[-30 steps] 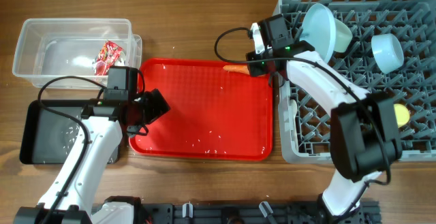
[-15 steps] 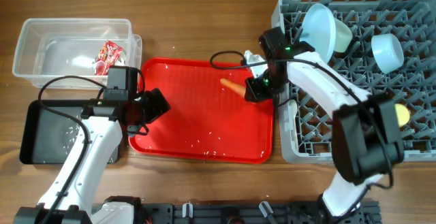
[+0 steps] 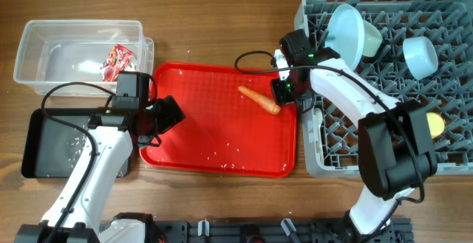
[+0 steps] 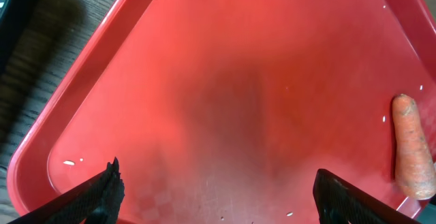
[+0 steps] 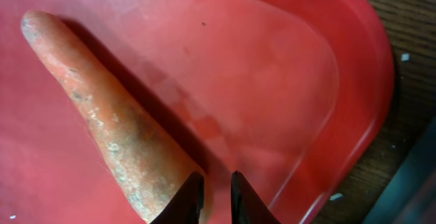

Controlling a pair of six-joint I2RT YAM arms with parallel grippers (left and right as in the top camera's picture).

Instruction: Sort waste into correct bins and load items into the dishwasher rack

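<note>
A small orange carrot (image 3: 259, 100) lies on the red serving tray (image 3: 214, 136), near its right side. My right gripper (image 3: 280, 92) is slightly open and empty, with its fingertips (image 5: 214, 186) right beside the carrot's thick end (image 5: 116, 135). My left gripper (image 3: 167, 114) is open and empty over the tray's left part (image 4: 218, 190). The carrot (image 4: 413, 146) shows far off at the right in that view. A red-and-clear wrapper (image 3: 117, 60) lies in the clear tub (image 3: 33, 32). The black tray (image 3: 37, 147) is at the left front.
The grey dishwasher rack (image 3: 332, 154) fills the right side, close to the tray's right rim. It holds a light blue plate (image 3: 346, 32), a pale blue bowl (image 3: 420, 55) and a yellow cup (image 3: 436, 125). Bare wooden table (image 3: 207, 21) lies behind the tray.
The right gripper swept from the tray's back edge down along its right side. The carrot moved from the back rim into the tray. The left arm has not moved.
</note>
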